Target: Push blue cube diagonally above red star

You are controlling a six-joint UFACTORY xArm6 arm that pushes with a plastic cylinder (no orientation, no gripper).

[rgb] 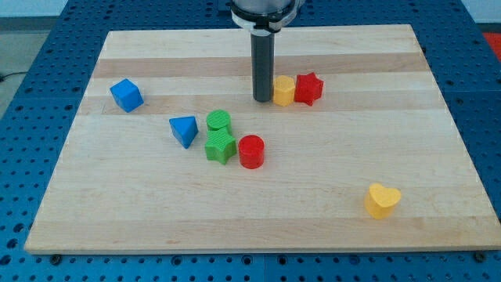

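my tip [263, 99] sits on the table [329, 211], just at nine o'clock of the yellow block [283, 90], which touches the red star [308, 88]. no claw here, only a rod, so nothing is grasped. the blue cube [126, 95] waits well apart at nine o'clock, untouched; i judge the tip must circle behind it first.

rod: dark, straight, upright, entering from the view's top edge, slightly right of centre
my tip [262, 99]: on the board, nearer its far edge than its near edge
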